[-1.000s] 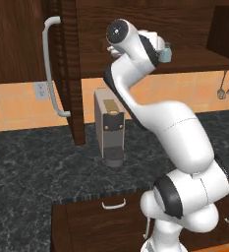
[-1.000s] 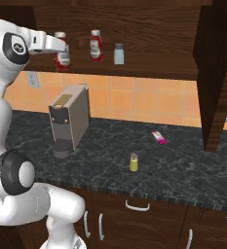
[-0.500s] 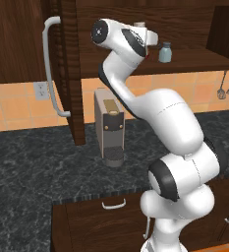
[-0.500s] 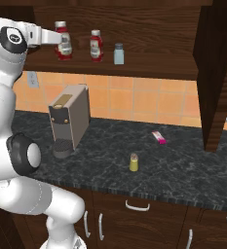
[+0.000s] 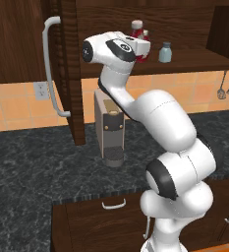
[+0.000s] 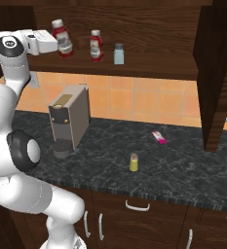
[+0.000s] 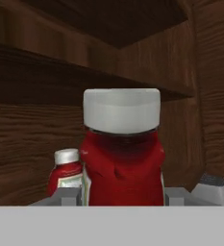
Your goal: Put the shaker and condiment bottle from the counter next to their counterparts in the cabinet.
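Rising slightly at the cabinet point(image 6: 134, 68) shelf since the earlier frame, the arm has kept the gripper point(image 6: 62, 44) and the condiment bottle point(image 6: 61, 38) near the counterpart red bottle point(image 6: 96, 45) and the blue-grey shaker point(image 6: 118, 53). Its fingers are partly closed, pinching the condiment bottle's body from both sides, held tilted at shelf height. On the counter point(image 6: 183, 170), the yellow-green shaker point(image 6: 133, 162) stands near a pink-and-white tube point(image 6: 158, 137).
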